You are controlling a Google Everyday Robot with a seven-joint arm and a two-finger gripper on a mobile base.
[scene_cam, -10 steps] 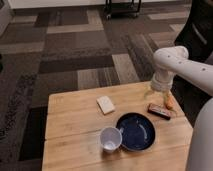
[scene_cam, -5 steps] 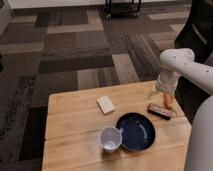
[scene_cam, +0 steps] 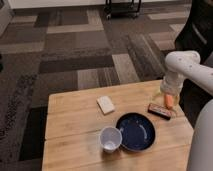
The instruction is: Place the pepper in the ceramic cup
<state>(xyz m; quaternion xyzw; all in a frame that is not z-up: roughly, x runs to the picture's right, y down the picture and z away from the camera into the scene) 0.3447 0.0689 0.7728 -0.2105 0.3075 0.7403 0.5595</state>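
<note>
While the ceramic cup point(scene_cam: 110, 138) sits low centre touching the dark blue plate point(scene_cam: 135, 131), the dark bar point(scene_cam: 159, 111) lies right of it. Further back at right, the gripper point(scene_cam: 169, 98), jaws wide, hangs over the pepper point(scene_cam: 170, 101); grasp unclear

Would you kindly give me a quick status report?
Gripper at table's right edge, over pepper. Ceramic cup upright, front centre. Blue plate and dark bar lie between.
</note>
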